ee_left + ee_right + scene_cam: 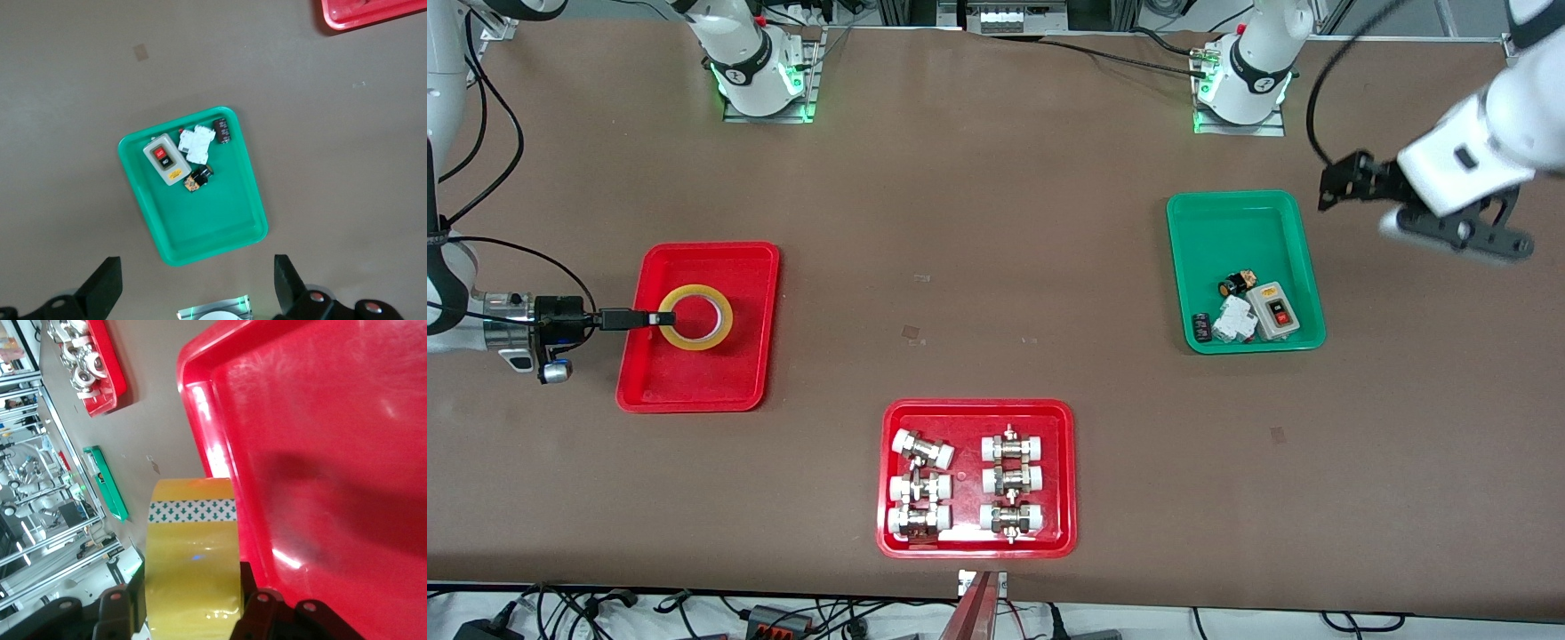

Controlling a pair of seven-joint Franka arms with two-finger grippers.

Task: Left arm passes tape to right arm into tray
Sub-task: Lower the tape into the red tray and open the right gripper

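One roll of yellow tape, held flat over the plain red tray at the right arm's end of the table, hole facing up in the front view. Pinched at the rim by the right gripper, fingers clamped across the roll's width, one on its upper flat face and one on its lower. Seen edge-on in the right wrist view: tape filling the space between the black fingers, a band of green arrow marks across its side, the tray's red floor close beside it. The roll hangs clear of the tray floor. Right arm reaching in level from the table's edge.

Left gripper up in the air, over bare table just beside the green tray, toward the left arm's end. Jaws spread wide, nothing between them; in the left wrist view two black fingertips well apart with the green tray below.

Counted: three trays. One plain red, empty under the tape. One green, with four small parts grouped at its end nearer the front camera: a grey switch box with a red button, a white block, a small black piece, a black-and-yellow piece. One wider red tray nearest the front camera, holding six metal fittings with white caps, in two columns of three.
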